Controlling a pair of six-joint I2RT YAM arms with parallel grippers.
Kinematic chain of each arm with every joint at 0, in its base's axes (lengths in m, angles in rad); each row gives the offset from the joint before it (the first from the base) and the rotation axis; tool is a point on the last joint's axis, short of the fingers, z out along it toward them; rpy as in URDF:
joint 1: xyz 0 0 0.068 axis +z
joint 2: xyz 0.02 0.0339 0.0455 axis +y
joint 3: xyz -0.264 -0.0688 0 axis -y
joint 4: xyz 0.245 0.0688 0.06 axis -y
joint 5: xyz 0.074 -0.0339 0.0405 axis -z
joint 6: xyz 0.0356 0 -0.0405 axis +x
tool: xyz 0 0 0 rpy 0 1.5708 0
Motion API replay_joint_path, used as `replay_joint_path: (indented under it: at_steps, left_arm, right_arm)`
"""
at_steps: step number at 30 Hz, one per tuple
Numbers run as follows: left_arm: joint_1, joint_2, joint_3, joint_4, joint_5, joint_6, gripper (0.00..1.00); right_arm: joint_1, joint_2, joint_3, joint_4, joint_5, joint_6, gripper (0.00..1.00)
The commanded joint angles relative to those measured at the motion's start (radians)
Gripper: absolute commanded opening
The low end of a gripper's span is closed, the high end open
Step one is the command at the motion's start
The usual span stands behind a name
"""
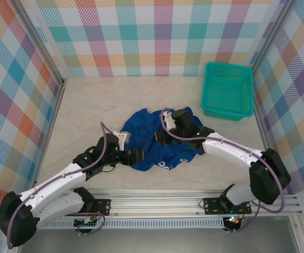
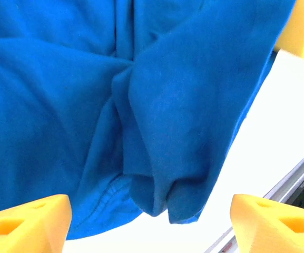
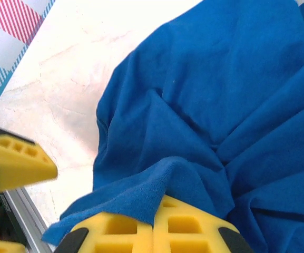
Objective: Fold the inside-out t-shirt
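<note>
The royal-blue inside-out t-shirt lies crumpled mid-table, with a bit of white print at its near edge. My left gripper sits at the shirt's near-left edge. In the left wrist view it is open, its yellow fingers wide apart, and a hanging fold of the shirt lies just beyond the gap. My right gripper is over the shirt's middle. In the right wrist view it is shut, with a ridge of blue cloth pinched at its tips.
A teal mesh basket stands at the back right. Bare pale table surrounds the shirt, bounded by plaid walls. The metal rail with both arm bases runs along the near edge. The left gripper's yellow finger shows beside the shirt.
</note>
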Motion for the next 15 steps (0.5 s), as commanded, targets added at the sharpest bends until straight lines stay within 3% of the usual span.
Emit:
replay_joint_path:
  at_steps: [1,6,9,15]
  left_arm:
    - [-0.043,0.062,0.008,0.035,-0.001,-0.043,0.75]
    - [-0.139,0.186,0.049,0.097,-0.083,-0.073,0.78]
    - [-0.161,0.256,0.099,0.065,-0.206,-0.104,0.76]
    - [-0.162,0.322,0.147,-0.036,-0.325,-0.055,0.55]
  right_arm:
    - [-0.007,0.005,0.035,-0.008,0.0,0.004,0.0]
    - [-0.011,-0.001,0.044,-0.01,0.004,-0.003,0.0]
    - [-0.012,-0.006,0.042,-0.012,0.005,-0.006,0.0]
    - [-0.046,-0.032,0.056,-0.049,0.034,-0.03,0.0]
